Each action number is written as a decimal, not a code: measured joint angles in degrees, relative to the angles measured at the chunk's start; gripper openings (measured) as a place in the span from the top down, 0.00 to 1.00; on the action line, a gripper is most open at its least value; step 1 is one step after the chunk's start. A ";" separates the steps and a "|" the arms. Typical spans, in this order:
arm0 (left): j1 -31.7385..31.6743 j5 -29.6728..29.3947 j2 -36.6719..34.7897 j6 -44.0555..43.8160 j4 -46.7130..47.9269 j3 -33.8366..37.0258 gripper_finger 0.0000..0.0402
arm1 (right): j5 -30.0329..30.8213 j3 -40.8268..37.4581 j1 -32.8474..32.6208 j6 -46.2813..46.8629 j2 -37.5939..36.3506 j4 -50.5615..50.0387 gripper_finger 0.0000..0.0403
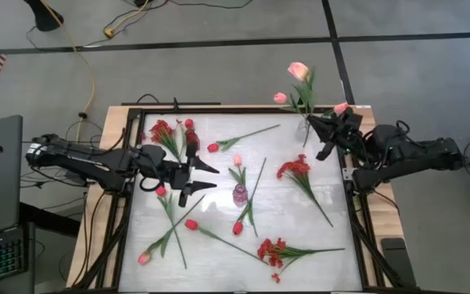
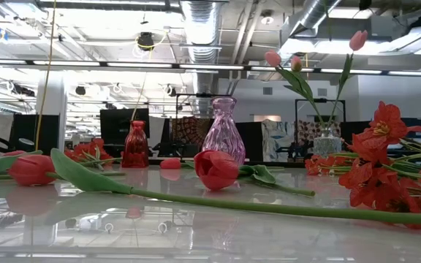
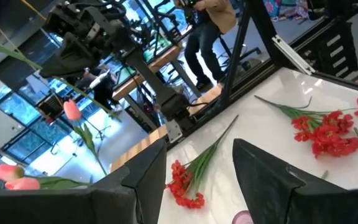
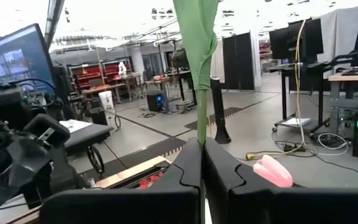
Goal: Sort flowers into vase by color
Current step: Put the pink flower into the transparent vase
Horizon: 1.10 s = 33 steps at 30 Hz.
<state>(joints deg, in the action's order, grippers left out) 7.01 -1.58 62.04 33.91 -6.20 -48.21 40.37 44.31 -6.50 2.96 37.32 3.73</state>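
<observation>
Closest up in the low view, red tulip [image 2: 216, 168] flat on the table [image 1: 300, 261], long thin stem, more flowers [image 1: 288, 249] scattered about. Looks light, floppy, slippery plastic; best pinched mid-stem, never the head. Right gripper [image 4: 202, 163] clamped shut on a pink tulip stem [image 4: 199, 74] near the far right corner. Left gripper [image 1: 192, 174] open, empty, over the left side.

Right pincer [image 4: 201, 163]: two dark fingers [image 4: 182, 168] closed together on a thin green stem [image 4: 201, 118], which rises upright between them into a broad folded green leaf [image 4: 197, 25]. Pink tulip head [image 4: 272, 171]: just beside the fingers, lying low. Monitor [image 4: 14, 62]: lit, off to one side. Other dark arm [image 4: 23, 149]: below the monitor.
</observation>
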 joint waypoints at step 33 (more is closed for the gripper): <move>0.00 -0.35 -0.20 -2.71 0.19 -0.02 0.57 | -3.12 -0.06 0.28 0.15 0.04 0.17 0.93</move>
<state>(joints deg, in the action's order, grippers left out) 7.01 -1.93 61.84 31.20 -6.00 -48.23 37.25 44.25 -6.22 3.11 37.36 3.90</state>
